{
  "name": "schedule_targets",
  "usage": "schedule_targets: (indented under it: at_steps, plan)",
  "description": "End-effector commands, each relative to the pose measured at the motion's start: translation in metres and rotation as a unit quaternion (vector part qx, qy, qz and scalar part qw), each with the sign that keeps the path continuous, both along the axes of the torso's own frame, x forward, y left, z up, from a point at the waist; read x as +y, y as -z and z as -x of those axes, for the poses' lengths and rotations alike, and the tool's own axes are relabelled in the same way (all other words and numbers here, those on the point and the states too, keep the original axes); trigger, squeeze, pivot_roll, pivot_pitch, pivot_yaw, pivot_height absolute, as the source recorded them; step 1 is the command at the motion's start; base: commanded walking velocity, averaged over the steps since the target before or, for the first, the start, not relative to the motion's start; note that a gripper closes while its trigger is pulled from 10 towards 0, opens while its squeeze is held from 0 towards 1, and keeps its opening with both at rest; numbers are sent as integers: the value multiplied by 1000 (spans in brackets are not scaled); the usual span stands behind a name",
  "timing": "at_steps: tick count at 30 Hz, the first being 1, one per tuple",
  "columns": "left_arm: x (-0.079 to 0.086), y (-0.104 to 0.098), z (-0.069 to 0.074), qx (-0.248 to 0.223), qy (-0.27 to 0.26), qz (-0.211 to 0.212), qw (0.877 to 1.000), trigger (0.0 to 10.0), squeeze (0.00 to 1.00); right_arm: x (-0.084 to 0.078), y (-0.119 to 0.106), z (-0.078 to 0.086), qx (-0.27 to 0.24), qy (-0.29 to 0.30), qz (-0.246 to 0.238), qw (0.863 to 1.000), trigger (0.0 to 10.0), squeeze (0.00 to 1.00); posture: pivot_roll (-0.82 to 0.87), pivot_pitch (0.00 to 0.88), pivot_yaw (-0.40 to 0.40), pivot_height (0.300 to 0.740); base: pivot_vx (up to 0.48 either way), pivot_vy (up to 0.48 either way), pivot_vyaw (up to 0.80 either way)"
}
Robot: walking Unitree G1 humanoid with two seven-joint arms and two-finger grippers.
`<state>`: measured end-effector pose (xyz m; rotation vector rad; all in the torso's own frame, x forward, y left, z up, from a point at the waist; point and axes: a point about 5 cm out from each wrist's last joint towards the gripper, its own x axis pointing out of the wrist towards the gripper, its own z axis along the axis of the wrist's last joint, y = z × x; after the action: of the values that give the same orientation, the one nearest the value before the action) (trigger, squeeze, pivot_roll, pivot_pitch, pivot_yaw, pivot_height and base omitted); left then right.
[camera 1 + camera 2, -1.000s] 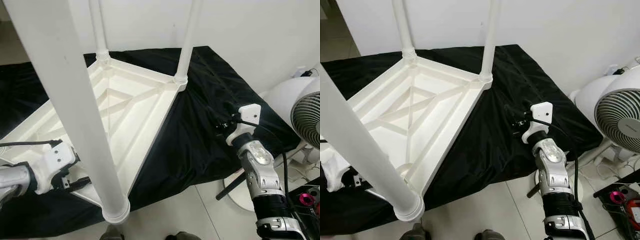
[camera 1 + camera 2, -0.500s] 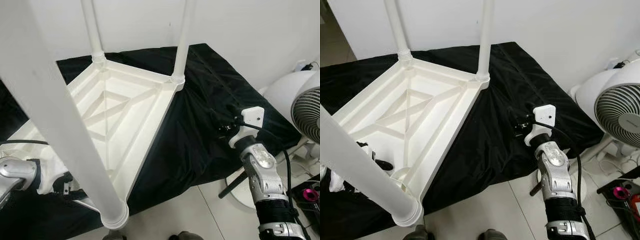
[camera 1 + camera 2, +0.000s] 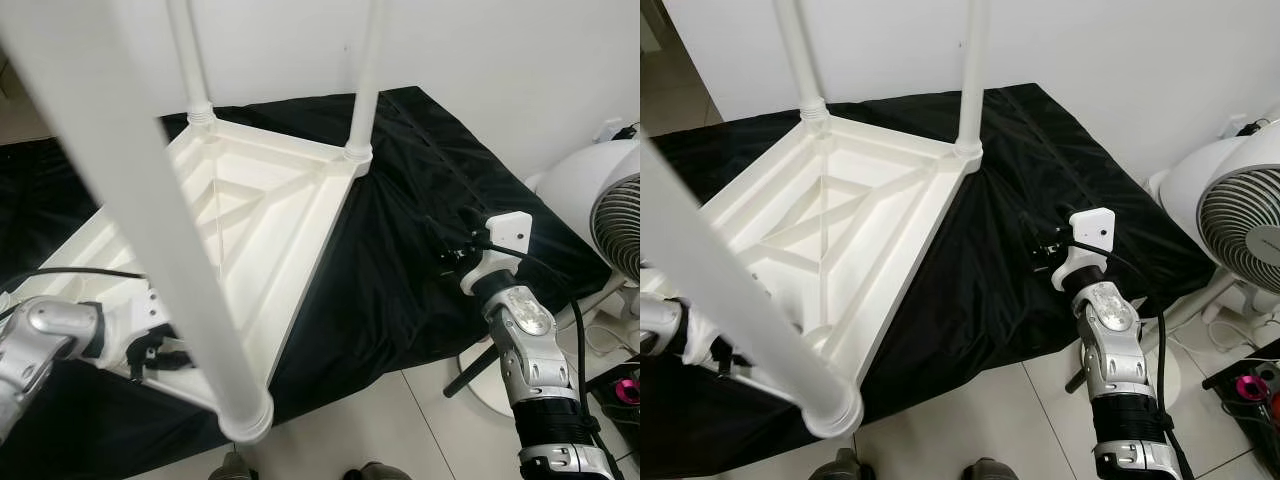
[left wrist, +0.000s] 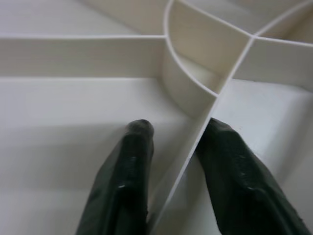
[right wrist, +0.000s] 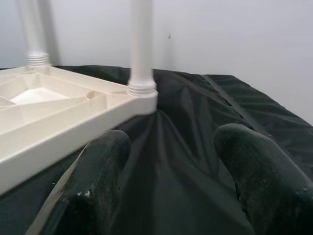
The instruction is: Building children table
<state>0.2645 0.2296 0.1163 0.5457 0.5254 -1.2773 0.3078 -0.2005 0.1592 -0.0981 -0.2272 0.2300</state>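
Across the black cloth (image 3: pixel 400 260) in my left eye view lies the white tabletop (image 3: pixel 270 220), flipped underside up so its legs point at the ceiling; the near leg (image 3: pixel 150 220) sweeps right past my camera, two far legs (image 3: pixel 362 80) stand by the wall. My left gripper (image 3: pixel 165 358) is tucked at the near corner, low against the frame. Right eye view: my right gripper (image 3: pixel 1042 252) hovers over bare cloth, well apart from the tabletop, with a fan (image 3: pixel 1240 230) off beside it. Left wrist view: fingers (image 4: pixel 129 166) straddling a thin inner rib (image 4: pixel 190 147), not clamped on it I'd judge. Right wrist view: fingers (image 5: pixel 98 171) spread wide, nothing between them, just waiting, facing a far leg's socket (image 5: pixel 142 89).
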Motion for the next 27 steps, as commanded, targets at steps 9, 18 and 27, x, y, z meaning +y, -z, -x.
schedule_targets:
  at_steps: [9,18,27]
  plan:
    - [-5,-4,-7,-53,-109,49,991,0,0,3,-3,-3,-3,4,-4,1000,10000,0,-42,97,32,740,0,0,0]
    - [-67,-14,-31,-155,-166,127,965,3451,0,7,-2,-6,-2,7,-16,1000,10000,0,-44,103,24,740,0,0,0]
    - [-106,-20,-42,-208,-190,144,949,10000,0,9,-3,-7,-5,16,-23,1000,10000,0,-66,105,27,740,0,0,0]
